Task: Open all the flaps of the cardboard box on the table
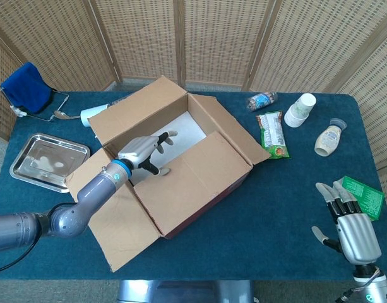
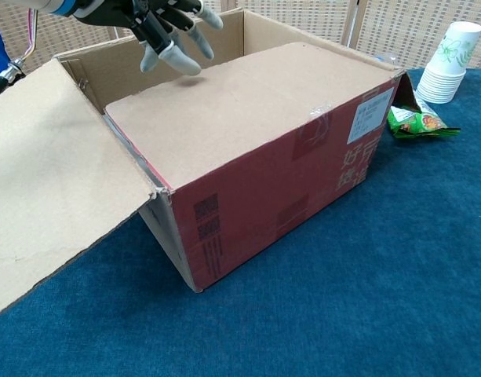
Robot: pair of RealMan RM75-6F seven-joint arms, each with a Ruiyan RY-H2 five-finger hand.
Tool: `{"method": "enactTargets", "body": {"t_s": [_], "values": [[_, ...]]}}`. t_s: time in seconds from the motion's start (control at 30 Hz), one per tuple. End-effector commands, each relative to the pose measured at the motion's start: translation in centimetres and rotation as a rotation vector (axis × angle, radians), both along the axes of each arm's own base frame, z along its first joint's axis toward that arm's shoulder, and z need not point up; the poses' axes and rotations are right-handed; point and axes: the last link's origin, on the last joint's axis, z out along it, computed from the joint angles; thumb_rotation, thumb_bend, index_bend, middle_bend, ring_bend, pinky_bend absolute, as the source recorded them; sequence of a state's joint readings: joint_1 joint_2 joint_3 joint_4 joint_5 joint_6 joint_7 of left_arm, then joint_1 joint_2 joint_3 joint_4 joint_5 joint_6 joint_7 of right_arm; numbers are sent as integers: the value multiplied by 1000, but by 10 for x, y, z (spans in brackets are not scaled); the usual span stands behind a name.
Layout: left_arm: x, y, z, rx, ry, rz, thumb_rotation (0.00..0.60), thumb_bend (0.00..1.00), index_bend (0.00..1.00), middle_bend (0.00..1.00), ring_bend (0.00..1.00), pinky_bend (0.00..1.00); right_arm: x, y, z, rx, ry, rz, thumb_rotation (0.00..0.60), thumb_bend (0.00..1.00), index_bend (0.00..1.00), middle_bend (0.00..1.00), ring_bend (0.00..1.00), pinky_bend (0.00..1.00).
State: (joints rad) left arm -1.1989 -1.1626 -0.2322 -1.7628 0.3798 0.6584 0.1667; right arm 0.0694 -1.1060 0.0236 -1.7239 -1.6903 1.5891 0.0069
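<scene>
The left hand [image 1: 141,151], fingers spread and holding nothing, reaches over the near-left corner of the box [image 1: 180,170], its fingertips [image 2: 181,67] at the inner edge of the one flap [image 2: 232,102] lying flat across the opening; whether they touch the cardboard cannot be told. The box sits mid-table, angled, its other flaps folded outward, one [image 1: 120,224] lying down toward the front. The right hand [image 1: 352,228] rests apart at the near right corner, fingers extended and empty, just beside a green packet [image 1: 365,196]. On the blue table [image 1: 262,227] lie a metal tray [image 1: 48,161] at left, a snack bag [image 1: 273,134], stacked paper cups [image 1: 300,109] and a bottle [image 1: 327,137] at right. Wicker screens [image 1: 218,38] close off the back.
</scene>
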Motion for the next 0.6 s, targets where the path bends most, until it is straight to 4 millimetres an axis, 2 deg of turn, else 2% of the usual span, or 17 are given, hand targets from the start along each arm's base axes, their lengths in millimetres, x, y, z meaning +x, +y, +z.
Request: {"method": "enactTargets", "body": {"t_s": [0.03,0.23,0.4,0.6], "values": [[2,-3,0,-32,-41,11,600,34,69,200,326,668,0,0,0,-3,6,1,600,206,61,135,20,155],[-1,-4,-1,-41,-6,-17,600,34,64,164,302,651,0,0,-1,1,3,2,600,205,61,135,19,156],[1,-9,0,-89,-31,8,600,34,40,86,259,575,0,0,-2,11,3,1,600,207,61,135,19,155],[2,-10,-1,-122,-40,15,600,34,35,110,238,514,1,1,-2,11,1,3,600,207,61,135,19,155]]}}
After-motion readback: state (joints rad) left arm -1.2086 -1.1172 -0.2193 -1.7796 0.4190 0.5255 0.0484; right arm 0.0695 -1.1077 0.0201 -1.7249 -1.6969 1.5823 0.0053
